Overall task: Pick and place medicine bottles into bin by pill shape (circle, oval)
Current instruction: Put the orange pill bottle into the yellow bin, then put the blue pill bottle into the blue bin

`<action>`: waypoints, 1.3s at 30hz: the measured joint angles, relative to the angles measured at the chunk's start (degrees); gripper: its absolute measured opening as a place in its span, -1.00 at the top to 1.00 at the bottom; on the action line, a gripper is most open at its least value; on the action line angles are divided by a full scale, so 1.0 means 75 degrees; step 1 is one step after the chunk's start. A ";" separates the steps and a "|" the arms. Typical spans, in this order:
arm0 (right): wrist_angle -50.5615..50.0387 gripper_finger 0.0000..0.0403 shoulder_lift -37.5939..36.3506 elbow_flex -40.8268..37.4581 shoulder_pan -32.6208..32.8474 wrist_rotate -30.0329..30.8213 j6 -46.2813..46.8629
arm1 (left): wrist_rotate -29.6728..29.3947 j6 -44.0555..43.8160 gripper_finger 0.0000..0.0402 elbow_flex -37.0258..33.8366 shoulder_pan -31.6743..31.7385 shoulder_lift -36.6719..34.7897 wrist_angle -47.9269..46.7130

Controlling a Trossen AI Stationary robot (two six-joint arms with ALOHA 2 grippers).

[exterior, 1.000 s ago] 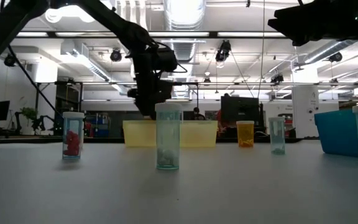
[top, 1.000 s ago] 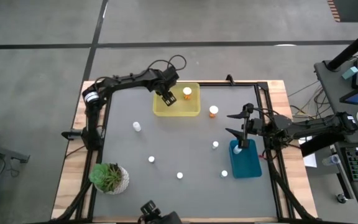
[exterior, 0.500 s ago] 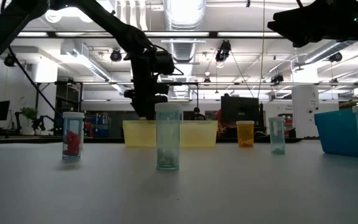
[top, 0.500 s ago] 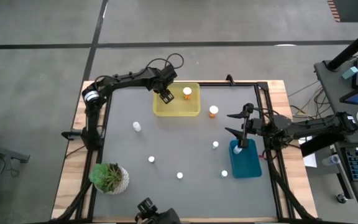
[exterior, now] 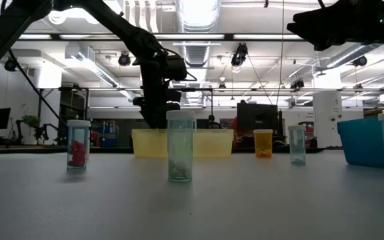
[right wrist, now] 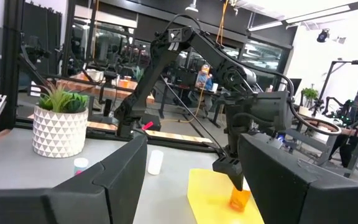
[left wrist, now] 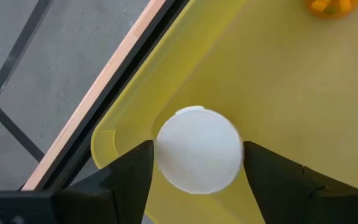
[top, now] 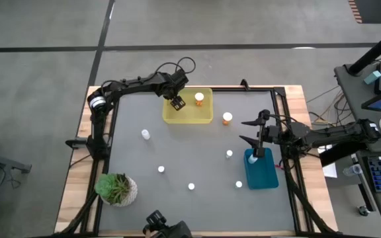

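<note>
While the left arm works over the yellow bin, step in hand: placing a bottle into it
Left gripper [top: 176, 102]: above the far-left corner of the yellow bin [top: 188, 118]; its fingers flank a white-capped bottle [left wrist: 197, 149] seen in the left wrist view; whether they grip it or have let go, I cannot tell
Already in the bin: an orange bottle [top: 199, 98] toward its far side
Right gripper [top: 254, 132]: waiting with fingers spread, high above the table near the blue bin [top: 263, 173]
Loose bottles: one orange [top: 227, 118] beside the yellow bin, small white ones scattered over the tabletop [top: 177, 155]
Next move, as I judge it: release if not done, lift clear, go for another bottle
</note>
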 joint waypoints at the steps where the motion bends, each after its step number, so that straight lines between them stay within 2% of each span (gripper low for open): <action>1: 0.0000 -0.21 0.0000 0.0000 0.0000 -0.0001 -0.0001 | 0.0000 0.0000 -0.14 0.0003 0.0000 0.0000 0.0005; 9: -0.0003 -0.21 -0.0003 0.0000 0.0000 0.0000 0.0005 | -0.0056 0.0002 -0.15 0.0046 -0.0027 -0.0266 -0.0147; 16: -0.0006 -0.21 -0.0003 0.0000 0.0000 0.0007 0.0127 | -0.0080 -0.0090 -0.15 -0.0002 -0.0457 -0.1249 -0.0469; 21: -0.0006 -0.21 0.0008 0.0000 0.0000 0.0020 0.0384 | -0.0082 -0.0204 -0.16 -0.0070 -0.1347 -0.2093 -0.0264; 25: -0.0014 -0.21 0.0040 0.0000 0.0000 0.0020 0.0709 | -0.0074 -0.0007 -0.16 -0.0380 -0.2295 -0.2718 0.0368; 33: -0.0167 -0.21 0.0154 0.0000 0.0000 0.0144 0.1478 | -0.0059 0.0916 -0.16 -0.1708 -0.4127 -0.3900 0.2136; 39: -0.0726 -0.21 0.0200 0.0000 0.0006 0.0198 0.2805 | -0.0045 0.1273 -0.16 -0.2909 -0.5119 -0.4614 0.3344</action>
